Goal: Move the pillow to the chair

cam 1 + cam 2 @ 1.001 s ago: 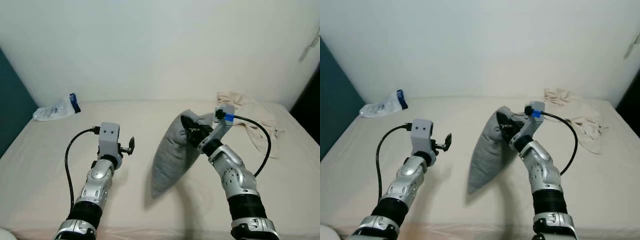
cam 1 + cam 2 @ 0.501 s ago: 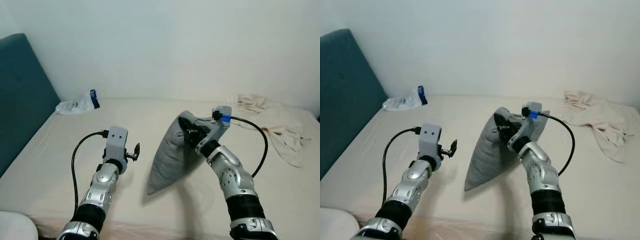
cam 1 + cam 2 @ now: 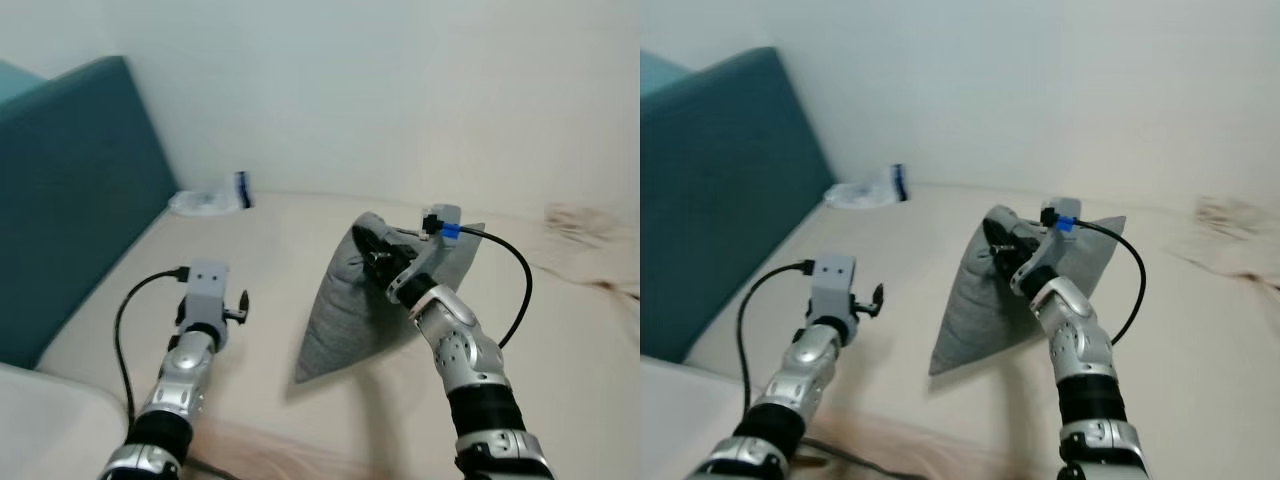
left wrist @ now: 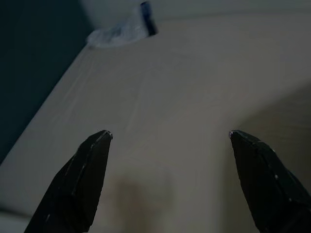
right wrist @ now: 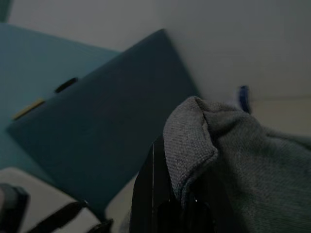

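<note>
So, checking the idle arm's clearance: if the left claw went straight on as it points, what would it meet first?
Probably the beige mattress; the clear plastic bottle lies farther off.

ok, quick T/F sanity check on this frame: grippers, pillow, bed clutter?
1. The right gripper is shut on the grey pillow's top corner. True.
2. The left gripper holds the plastic bottle. False: it is open, over bare mattress.
3. The pillow lies flat. False: it hangs from the grip.
4. The bottle lies by the teal headboard. True.
5. A beige cloth lies to the robot's right. True.
</note>
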### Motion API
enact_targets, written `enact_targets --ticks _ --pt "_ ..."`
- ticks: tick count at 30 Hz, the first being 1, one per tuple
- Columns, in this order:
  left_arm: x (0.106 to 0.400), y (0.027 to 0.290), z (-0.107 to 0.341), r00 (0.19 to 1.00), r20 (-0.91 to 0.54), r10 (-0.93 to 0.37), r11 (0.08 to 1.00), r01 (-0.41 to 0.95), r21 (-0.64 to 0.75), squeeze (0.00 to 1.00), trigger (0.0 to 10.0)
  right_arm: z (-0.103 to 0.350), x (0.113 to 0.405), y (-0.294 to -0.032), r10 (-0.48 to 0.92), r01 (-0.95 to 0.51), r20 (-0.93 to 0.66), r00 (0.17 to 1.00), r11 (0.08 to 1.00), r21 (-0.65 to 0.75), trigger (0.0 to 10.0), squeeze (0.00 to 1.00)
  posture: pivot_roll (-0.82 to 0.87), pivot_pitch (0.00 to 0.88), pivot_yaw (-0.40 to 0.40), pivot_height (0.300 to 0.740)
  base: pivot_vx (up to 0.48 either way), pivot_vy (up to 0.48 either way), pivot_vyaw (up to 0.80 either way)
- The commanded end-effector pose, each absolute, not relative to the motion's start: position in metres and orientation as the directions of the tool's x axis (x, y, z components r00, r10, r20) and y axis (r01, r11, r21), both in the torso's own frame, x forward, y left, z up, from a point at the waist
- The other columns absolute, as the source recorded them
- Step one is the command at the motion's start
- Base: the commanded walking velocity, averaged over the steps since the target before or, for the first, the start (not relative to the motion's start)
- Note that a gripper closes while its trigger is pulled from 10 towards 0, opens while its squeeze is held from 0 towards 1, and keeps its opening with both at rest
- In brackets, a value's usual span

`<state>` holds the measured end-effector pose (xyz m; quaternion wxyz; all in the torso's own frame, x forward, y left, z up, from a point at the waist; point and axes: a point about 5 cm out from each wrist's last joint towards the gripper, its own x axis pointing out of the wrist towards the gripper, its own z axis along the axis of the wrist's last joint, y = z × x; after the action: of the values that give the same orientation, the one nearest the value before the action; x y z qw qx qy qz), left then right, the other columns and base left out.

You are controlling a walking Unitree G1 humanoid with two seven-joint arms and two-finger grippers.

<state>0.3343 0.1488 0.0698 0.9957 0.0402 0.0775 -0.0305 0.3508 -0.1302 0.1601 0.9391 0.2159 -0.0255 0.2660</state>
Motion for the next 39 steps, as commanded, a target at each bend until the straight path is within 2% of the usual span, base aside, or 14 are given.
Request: enact_targets --ticks 1,8,33,39 --pt "0.331 0.150 0.064 0.982 -0.182 -0.051 0.995 0.066 0.077 0.00 10.0 0.178 0.353 -0.121 0.517 -0.573 0.246 0.820 0.739 0.355 10.0 0.00 -0.05 0.000 0.039 0.740 0.000 0.000 0.75" --pt "0.330 0.138 0.060 0.976 -0.200 -0.088 0.992 0.103 0.067 0.00 10.0 0.177 0.352 -0.110 0.554 -0.605 0.244 0.796 0.713 0.355 10.0 0.00 -0.04 0.000 0.053 0.740 0.000 0.000 0.75" --pt "0.336 0.125 0.066 0.976 -0.193 -0.106 0.990 0.122 0.071 0.00 10.0 0.171 0.349 -0.093 0.609 -0.642 0.211 0.764 0.691 0.332 10.0 0.00 -0.06 0.000 0.047 0.740 0.000 0.000 0.74" --pt "0.332 0.122 0.055 0.967 -0.230 -0.105 0.992 0.120 0.050 0.00 10.0 0.137 0.345 -0.105 0.582 -0.569 0.063 0.811 0.759 0.316 10.0 0.00 -0.09 0.000 0.009 0.740 0.000 0.000 0.74"
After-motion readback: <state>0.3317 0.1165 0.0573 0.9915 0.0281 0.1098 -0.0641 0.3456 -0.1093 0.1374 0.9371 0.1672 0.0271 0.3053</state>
